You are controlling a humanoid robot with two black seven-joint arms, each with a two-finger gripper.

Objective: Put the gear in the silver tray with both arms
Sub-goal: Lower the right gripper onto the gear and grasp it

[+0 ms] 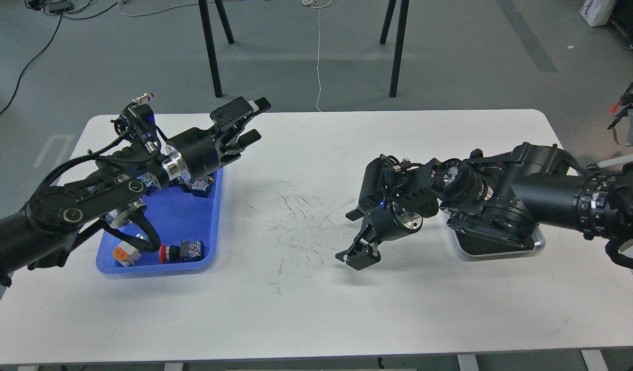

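Head view, near to far. Lower centre of frame: bare white desk (306,309), scuffed with dark scratch marks mid-frame. Right gripper (358,252) hangs low at centre-right just above the desk, pointing down and left, jaws spread wide, nothing between them. Behind it, right of frame: silver tray (536,246), mostly hidden under the right arm (501,196); only the lower rim and a strip of dark floor show. Tray looks empty in the visible part; rest can't tell.

Left of frame: blue bin (203,242) on the desk, holding small parts: a white-and-orange block (125,254), a red-capped button part (168,252), a dark component (192,248), more partly hidden further back. No gear clearly identifiable from here; it's likely in the bin, under the left arm (89,201), but can't confirm. Left gripper (252,121) sits raised at upper left, past the bin's far right corner, pointing right, jaws spread wide, empty.

Key relation: bin and tray are well apart, at opposite sides of the desk, open desk between. Left arm is nearer the bin, right arm nearer the tray. Judgement: left picks, passes rightward across the middle, right receives and drops back and right into the tray. Tray's long axis can't tell, too covered.
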